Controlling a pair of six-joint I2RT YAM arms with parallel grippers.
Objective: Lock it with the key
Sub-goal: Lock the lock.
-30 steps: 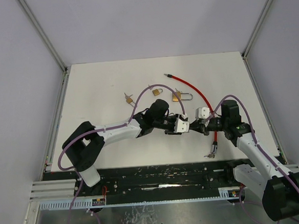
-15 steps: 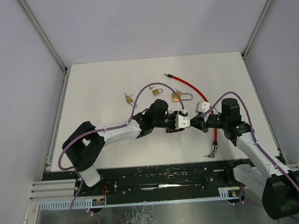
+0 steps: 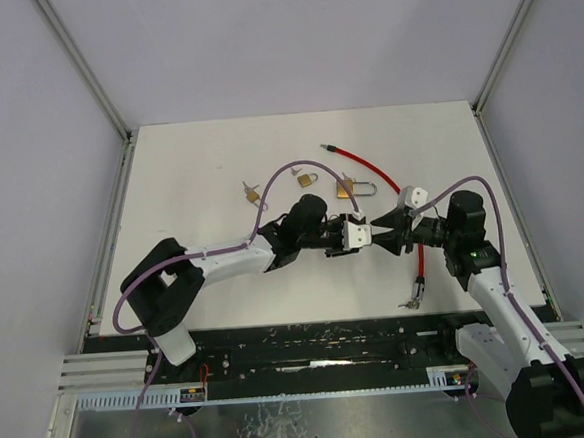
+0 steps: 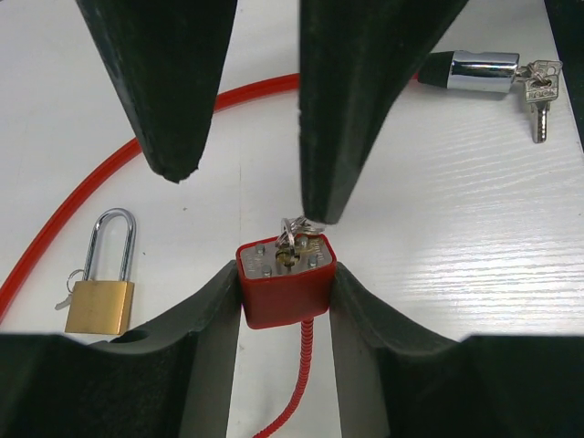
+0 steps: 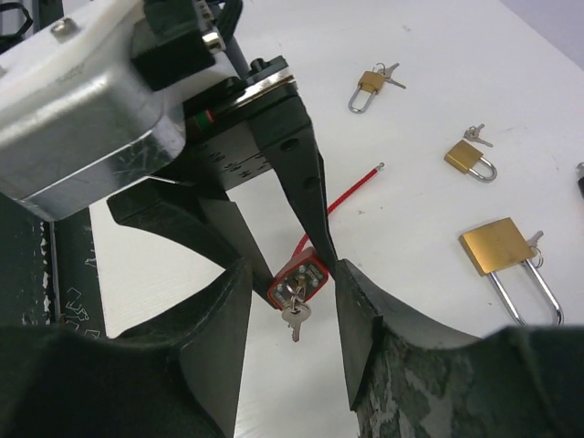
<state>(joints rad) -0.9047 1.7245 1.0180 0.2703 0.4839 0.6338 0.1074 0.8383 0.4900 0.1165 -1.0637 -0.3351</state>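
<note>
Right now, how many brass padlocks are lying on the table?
3. The small left padlock lies farthest left, the middle padlock is to its right, and the large padlock is farthest right. More may be hidden under the arms.

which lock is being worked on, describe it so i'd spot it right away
At the middle of the white table, the left fingers clamp a small red lock. A key sits in its face and a red cable trails from it; the padlocks lying loose nearby are brass with steel shackles.
</note>
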